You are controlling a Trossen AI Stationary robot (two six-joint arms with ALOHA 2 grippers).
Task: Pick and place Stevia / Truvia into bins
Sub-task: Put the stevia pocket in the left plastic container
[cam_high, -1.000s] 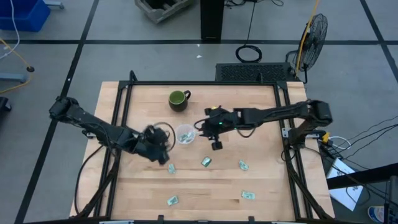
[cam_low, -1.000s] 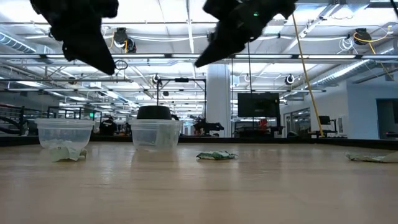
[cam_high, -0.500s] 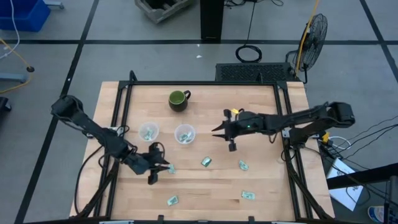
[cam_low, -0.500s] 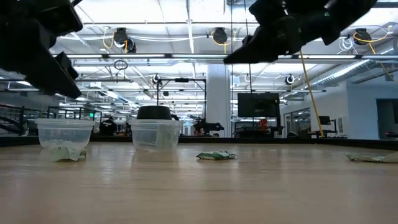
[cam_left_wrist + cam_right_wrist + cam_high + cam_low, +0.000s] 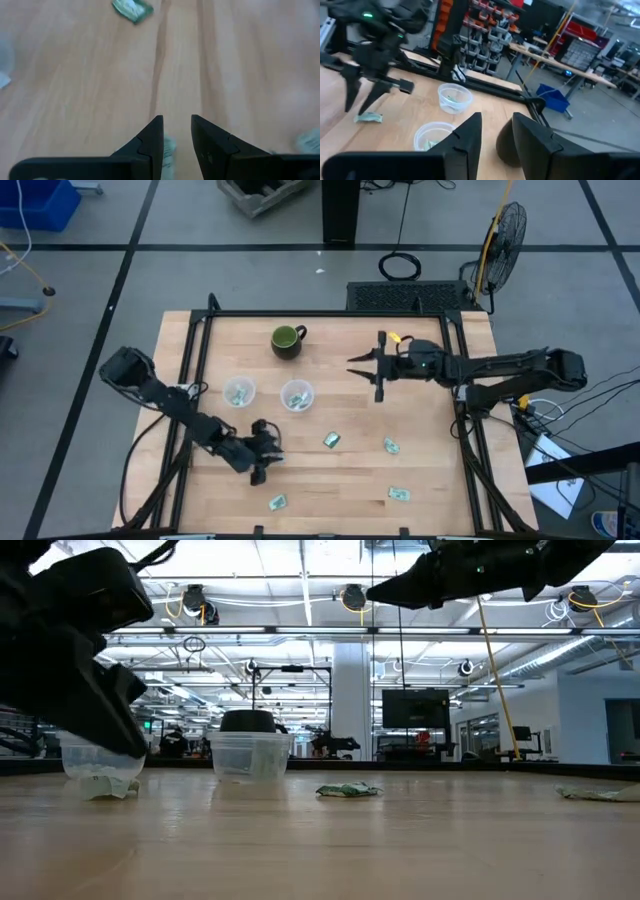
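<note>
While your left gripper (image 5: 262,457) hangs low at about 7 o'clock on the table (image 5: 420,470), its fingers (image 5: 152,137) stand narrowly parted over a Stevia sachet (image 5: 168,149) showing in the gap. Your right gripper (image 5: 366,367) hovers high at 2 o'clock, fingers narrowly parted and holding nothing. Both clear cups (image 5: 239,392) (image 5: 296,395) sit near 9 o'clock of centre, each with sachets inside. Loose sachets lie at 6 o'clock (image 5: 331,440), 5 o'clock (image 5: 391,446) (image 5: 399,494) and 7 o'clock (image 5: 277,502). You have a green mug (image 5: 287,340) at 11 o'clock.
</note>
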